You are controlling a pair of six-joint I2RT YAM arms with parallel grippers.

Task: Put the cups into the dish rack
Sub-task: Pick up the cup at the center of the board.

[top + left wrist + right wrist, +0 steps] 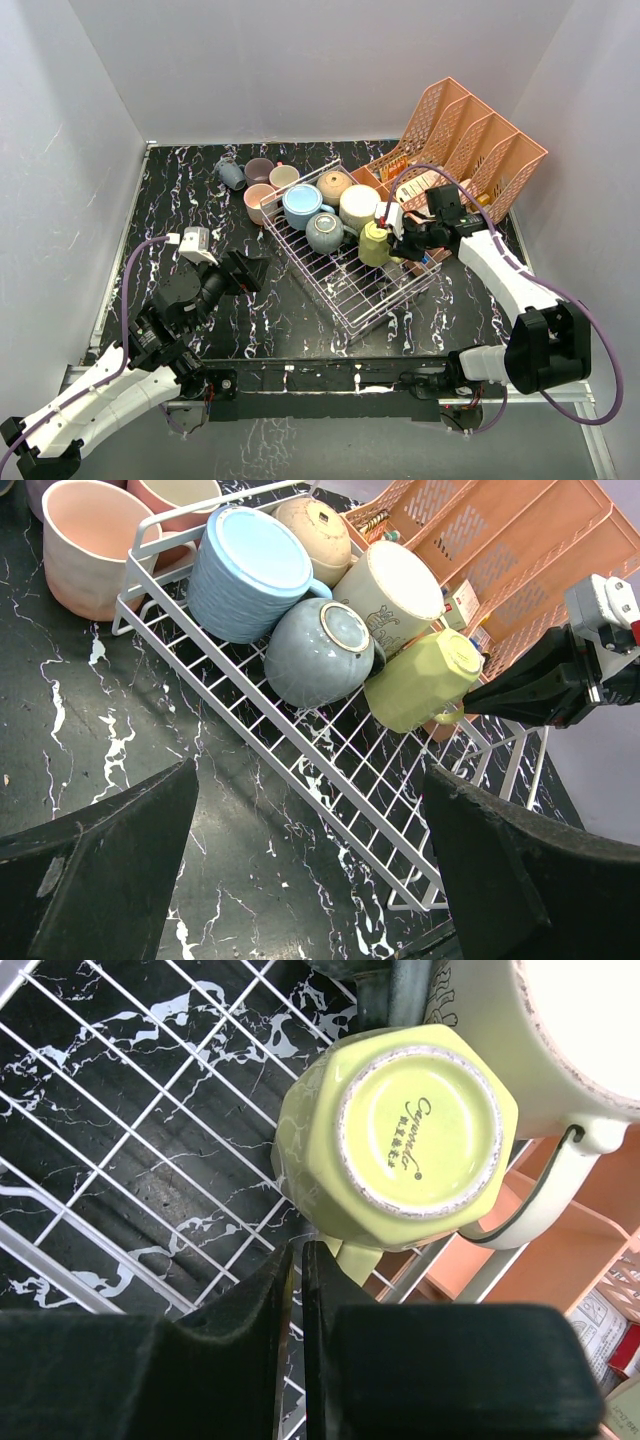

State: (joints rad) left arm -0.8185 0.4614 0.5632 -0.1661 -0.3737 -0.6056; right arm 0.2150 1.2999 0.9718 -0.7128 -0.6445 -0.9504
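Observation:
The wire dish rack [372, 300] lies at the table's middle. In it are a tan mug [334, 185], a light blue mug [302, 206], a cream mug [359, 207], a grey-blue mug [325, 232] and an upturned yellow mug [375, 243]. My right gripper [402, 245] is shut, its tips right beside the yellow mug's handle [362, 1260]; nothing shows between the jaws. My left gripper [245, 272] is wide open and empty over the table, left of the rack. A pink mug [258, 200], a mauve mug [259, 170], a pale mug [284, 176] and a grey-blue mug [231, 172] sit behind the rack.
A salmon-pink lattice organiser [470, 140] stands at the back right, touching the rack's far corner, with small packets in it. White walls enclose the table on three sides. In the left wrist view the rack's near rail [330, 770] runs diagonally between my fingers.

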